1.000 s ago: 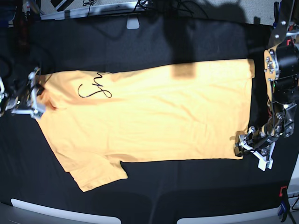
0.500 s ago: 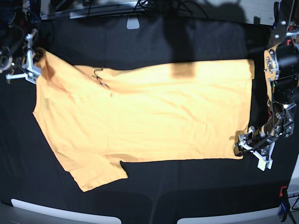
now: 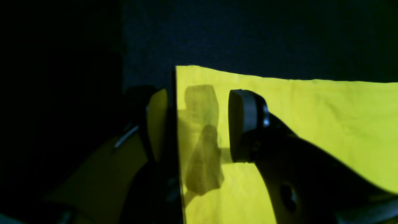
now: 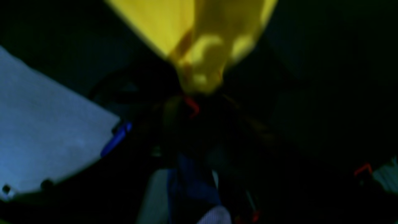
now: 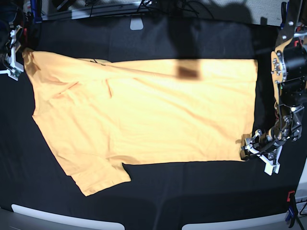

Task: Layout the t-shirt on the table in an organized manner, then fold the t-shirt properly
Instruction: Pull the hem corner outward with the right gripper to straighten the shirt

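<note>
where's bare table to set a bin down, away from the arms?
Bare black table runs along the near edge, below the t-shirt. A second strip lies beyond the shirt's far edge. It is crowded at both ends: the left gripper sits at the hem corner, the right gripper at the far corner.

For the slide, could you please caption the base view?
Yellow t-shirt spread on black table, a gripper at each end.

Dark cables tangle along the far edge, beside what may be pale floor.
</note>
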Action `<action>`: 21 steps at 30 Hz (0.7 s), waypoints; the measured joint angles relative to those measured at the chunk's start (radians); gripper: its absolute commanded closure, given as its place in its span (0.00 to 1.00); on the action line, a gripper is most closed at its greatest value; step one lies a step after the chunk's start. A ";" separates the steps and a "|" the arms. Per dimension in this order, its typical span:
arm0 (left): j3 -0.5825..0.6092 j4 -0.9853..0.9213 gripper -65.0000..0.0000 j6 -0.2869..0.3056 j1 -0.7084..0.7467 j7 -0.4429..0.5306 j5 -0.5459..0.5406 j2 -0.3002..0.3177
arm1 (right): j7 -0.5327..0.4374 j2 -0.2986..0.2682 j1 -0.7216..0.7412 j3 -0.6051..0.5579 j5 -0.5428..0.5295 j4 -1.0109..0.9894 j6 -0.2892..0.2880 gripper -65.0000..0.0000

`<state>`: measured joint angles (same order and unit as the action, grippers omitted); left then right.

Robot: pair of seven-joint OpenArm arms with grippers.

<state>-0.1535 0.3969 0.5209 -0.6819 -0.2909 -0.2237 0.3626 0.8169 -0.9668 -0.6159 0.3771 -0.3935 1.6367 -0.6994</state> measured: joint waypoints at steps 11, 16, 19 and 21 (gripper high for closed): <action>0.000 0.000 0.55 0.001 0.000 -0.016 -0.004 -0.002 | -0.007 0.034 0.198 0.002 -0.118 -0.024 0.096 0.56; 0.000 0.000 0.55 -0.074 0.000 -0.048 -0.003 -0.002 | 0.002 0.093 0.345 0.003 -0.184 -0.158 0.095 0.56; 0.000 0.000 0.55 -0.127 0.000 -0.050 -0.004 0.000 | 0.011 0.096 0.384 0.002 -0.230 -0.229 0.079 0.56; 0.000 0.000 0.55 -0.126 0.000 -0.049 -0.003 0.000 | 0.011 0.096 0.395 0.002 -0.237 -0.249 0.079 0.56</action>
<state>-0.1535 0.3969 0.3946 -0.6819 -0.3401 -0.2272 0.3630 0.8276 -0.8707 -0.2211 0.3790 -0.6304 1.3880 -0.6209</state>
